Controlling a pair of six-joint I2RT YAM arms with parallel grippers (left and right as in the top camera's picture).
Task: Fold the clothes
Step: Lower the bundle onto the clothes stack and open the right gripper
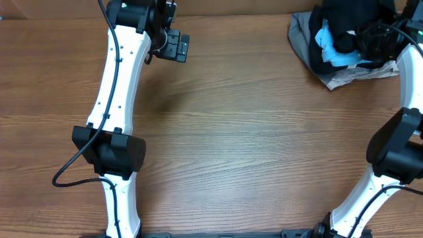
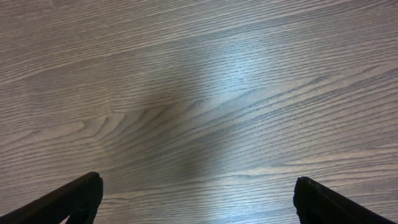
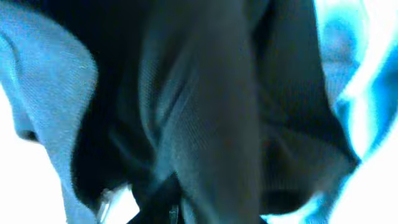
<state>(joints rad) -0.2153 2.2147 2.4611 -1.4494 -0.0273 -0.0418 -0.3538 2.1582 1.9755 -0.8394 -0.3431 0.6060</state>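
Because the black T-shirt (image 1: 340,30) lies heaped with the blue shirt (image 1: 330,41) and grey garment (image 1: 303,36) at the desk (image 1: 231,145) far right corner, a second garment could be dragged out with it. Right fingers are buried in cloth; their state cannot be told. Left fingers (image 2: 196,199) are spread wide, empty, over bare wood. Logo and tag are hidden.

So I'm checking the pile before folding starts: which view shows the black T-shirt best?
The overhead view: the black T-shirt sits crumpled atop the pile at the table's far right corner, under the right tool. The right wrist view shows only blurred dark fabric up close. The left wrist view shows bare table.
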